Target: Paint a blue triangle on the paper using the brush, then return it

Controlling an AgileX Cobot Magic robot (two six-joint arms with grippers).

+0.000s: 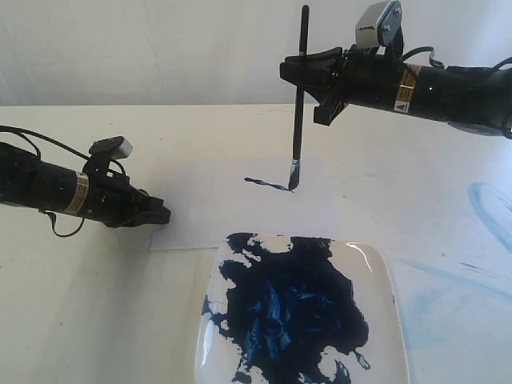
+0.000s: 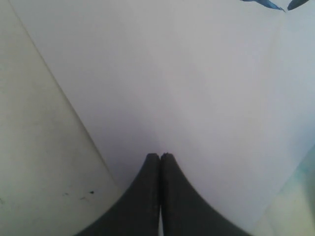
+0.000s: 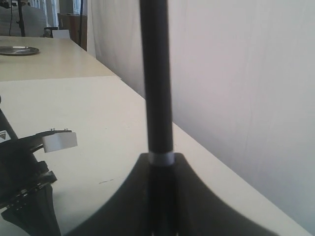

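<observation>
Two grippers in your view, right gripper (image 1: 298, 70) fingers pinching the brush (image 1: 298, 128) upright, bristle tip on the paper (image 1: 208, 210) at the end of a short blue stroke (image 1: 266, 184), left gripper (image 1: 164, 214) fingers pressed together over the paper's left edge, paint-smeared plate (image 1: 382, 268) just beside it.

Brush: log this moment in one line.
brush upright in right claw | tip on paper | one blue stroke drawn | left claw shut over paper

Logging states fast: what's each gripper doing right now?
Left gripper: shut, empty, over the paper.
Right gripper: shut on the brush, held upright.
</observation>
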